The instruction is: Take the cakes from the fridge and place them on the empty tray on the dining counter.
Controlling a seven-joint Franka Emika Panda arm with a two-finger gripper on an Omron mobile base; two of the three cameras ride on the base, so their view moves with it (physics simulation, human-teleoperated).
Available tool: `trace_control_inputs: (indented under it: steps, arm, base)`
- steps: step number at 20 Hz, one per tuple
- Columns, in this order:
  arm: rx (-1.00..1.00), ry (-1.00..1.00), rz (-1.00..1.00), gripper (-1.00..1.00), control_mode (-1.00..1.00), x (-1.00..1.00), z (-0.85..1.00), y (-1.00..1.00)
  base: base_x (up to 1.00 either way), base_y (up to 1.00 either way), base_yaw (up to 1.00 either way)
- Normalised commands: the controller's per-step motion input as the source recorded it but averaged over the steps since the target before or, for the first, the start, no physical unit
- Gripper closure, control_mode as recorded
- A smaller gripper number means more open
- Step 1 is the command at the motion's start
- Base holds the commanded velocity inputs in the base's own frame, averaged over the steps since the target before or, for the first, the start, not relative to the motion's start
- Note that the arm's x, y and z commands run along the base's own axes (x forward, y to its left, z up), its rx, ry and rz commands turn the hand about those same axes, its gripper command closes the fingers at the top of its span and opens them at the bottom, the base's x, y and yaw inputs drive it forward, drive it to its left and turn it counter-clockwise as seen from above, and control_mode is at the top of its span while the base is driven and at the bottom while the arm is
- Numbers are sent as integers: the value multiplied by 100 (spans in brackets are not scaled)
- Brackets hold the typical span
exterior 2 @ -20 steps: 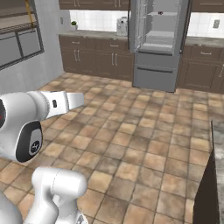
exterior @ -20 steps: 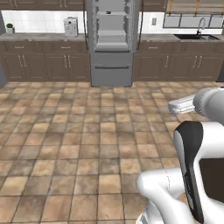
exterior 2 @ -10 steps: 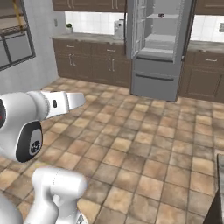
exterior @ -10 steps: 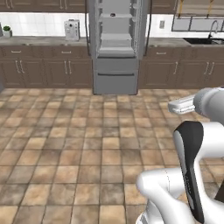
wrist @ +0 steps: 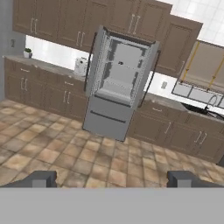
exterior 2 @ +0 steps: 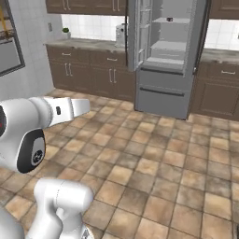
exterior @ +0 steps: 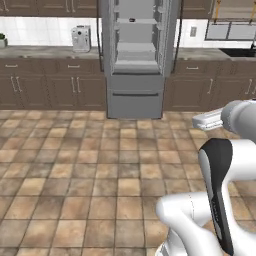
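Observation:
The tall grey fridge [exterior: 136,55] [exterior 2: 168,56] [wrist: 116,87] stands across the tiled floor with both upper doors swung open and its two lower drawers shut. A tiny dark speck [exterior: 131,20] [exterior 2: 169,19] [wrist: 120,63] lies on an upper shelf, too small to tell which of the cakes it is. My gripper [wrist: 113,180] is open, well short of the fridge and pointing at it, with nothing between its fingertips [wrist: 41,179]. The empty tray and the dining counter are out of view.
Dark brown cabinets with stone tops flank the fridge on both sides. A silver coffee machine [exterior: 80,38] stands on the left counter, and a sink [exterior: 244,51] is at the right. Open tiled floor [exterior: 100,165] lies between me and the fridge.
The base has driven toward the fridge, so the whole scene has shifted and the fridge looms larger. The gripper stays open.

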Motion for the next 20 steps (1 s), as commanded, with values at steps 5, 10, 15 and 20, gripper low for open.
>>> trace_control_inputs:
  steps: [5,10,15,20]
  arm:
    - [0,0,0,-100,100,0,0,0]
    - [0,0,0,-100,100,0,0,0]
    - [0,0,0,-100,100,0,0,0]
    - [0,0,0,-100,100,0,0,0]
  base:
    - [100,0,0]
    - [100,0,-2]
    - [100,4,-1]
    - [100,8,0]
